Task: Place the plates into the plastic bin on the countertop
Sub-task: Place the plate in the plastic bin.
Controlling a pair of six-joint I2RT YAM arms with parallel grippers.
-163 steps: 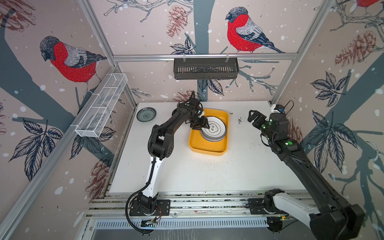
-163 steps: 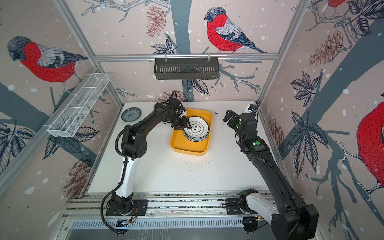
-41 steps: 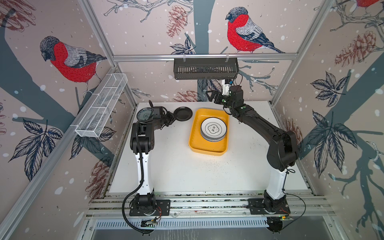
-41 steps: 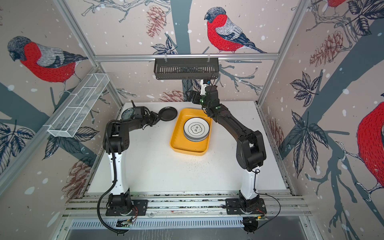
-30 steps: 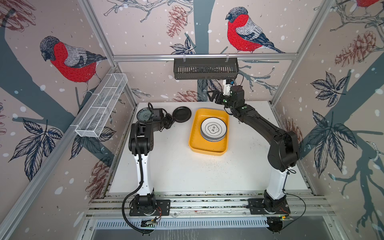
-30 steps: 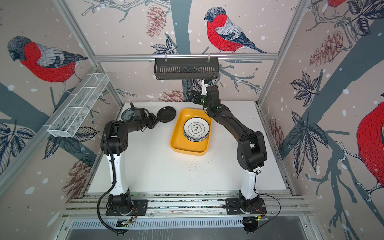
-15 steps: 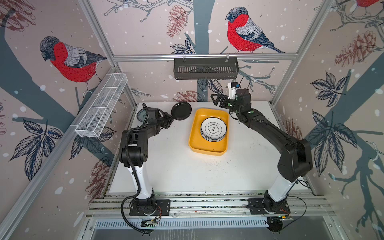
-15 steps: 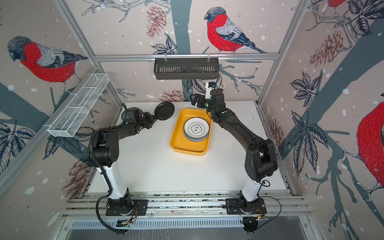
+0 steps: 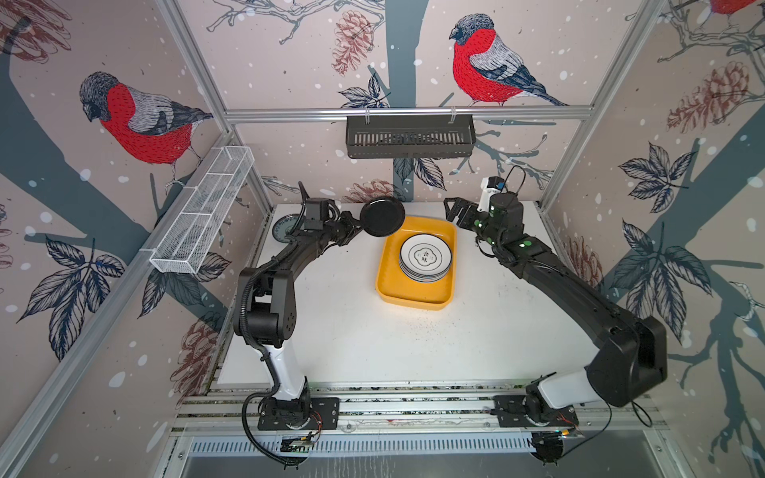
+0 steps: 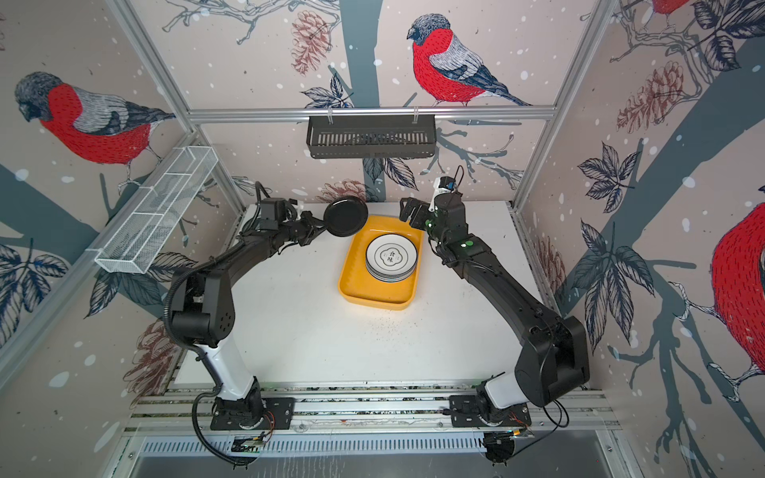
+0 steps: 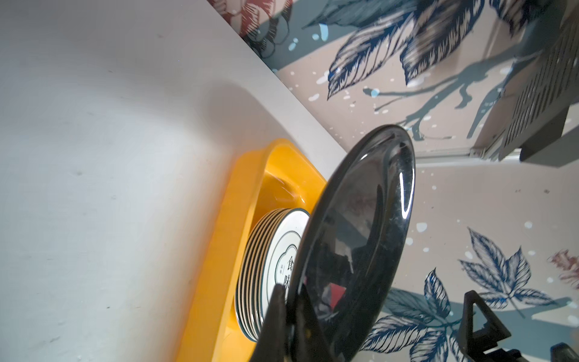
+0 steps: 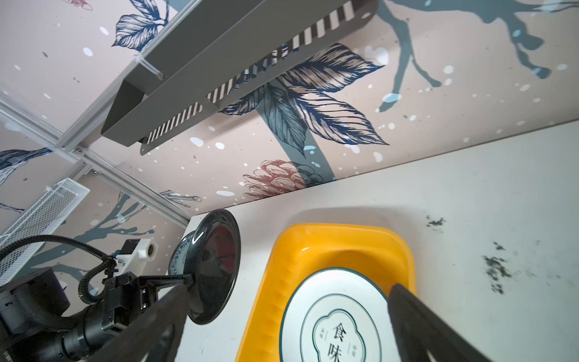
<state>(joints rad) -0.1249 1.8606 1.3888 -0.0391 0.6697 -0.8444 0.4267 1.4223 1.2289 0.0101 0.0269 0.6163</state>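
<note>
My left jaws clamp the rim of a small glossy black plate (image 9: 381, 217), tilted near the shallow yellow-orange plastic bin (image 9: 414, 303); my right jaws stand wide apart, empty.

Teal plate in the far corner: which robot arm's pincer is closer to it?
Left. The left pincer, shut on a black plate, is raised well to the right of the teal plate. The right pincer, open, is beyond the yellow bin, on its other side.
</note>
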